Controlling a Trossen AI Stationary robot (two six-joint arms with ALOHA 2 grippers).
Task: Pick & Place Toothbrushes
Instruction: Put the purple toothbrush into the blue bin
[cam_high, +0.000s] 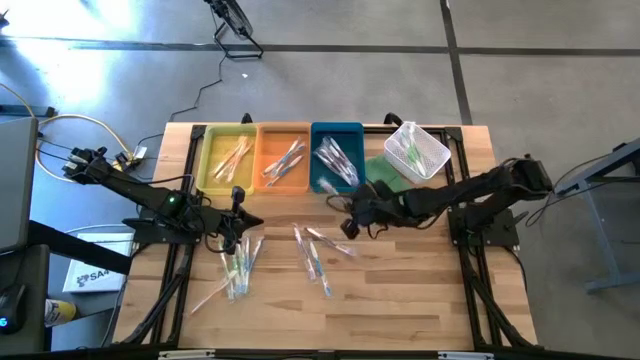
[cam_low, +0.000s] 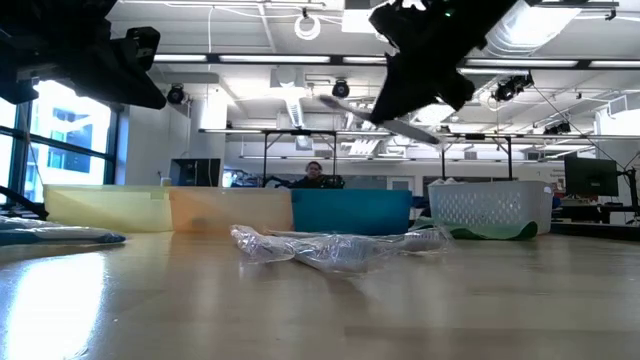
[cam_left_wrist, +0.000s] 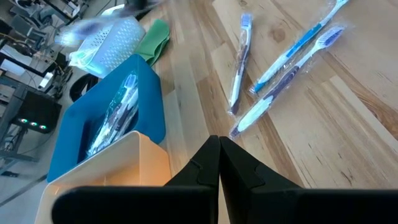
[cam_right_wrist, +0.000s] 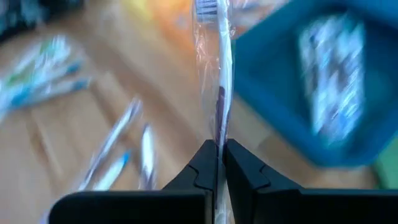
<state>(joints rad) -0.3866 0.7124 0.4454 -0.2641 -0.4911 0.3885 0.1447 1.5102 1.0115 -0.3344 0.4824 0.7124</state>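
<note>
My right gripper (cam_high: 350, 222) hangs above the table's middle, in front of the blue tray (cam_high: 336, 160), shut on a clear-wrapped toothbrush (cam_right_wrist: 219, 62) with a white handle. My left gripper (cam_high: 238, 215) waits shut and bare in front of the yellow tray (cam_high: 226, 160). Loose wrapped toothbrushes lie flat on the wood in two groups, one at the near left (cam_high: 240, 265) and one at the middle (cam_high: 318, 250). More toothbrushes lie in the yellow, orange (cam_high: 283, 158) and blue trays. My right gripper pinches the wrapped toothbrush by its handle (cam_right_wrist: 218, 134) between the two fingers. The brush sticks out forward past the fingertips, its bristle end (cam_right_wrist: 205, 7) farthest away. The fingers slant down from the table's right side. The toothbrush (cam_low: 400, 125) hangs clear of the table.
A white mesh basket (cam_high: 417, 150) stands at the far right, resting partly on a green cloth (cam_high: 385, 172). The three trays stand side by side along the far edge. Bare wood lies near the front edge and at the near right.
</note>
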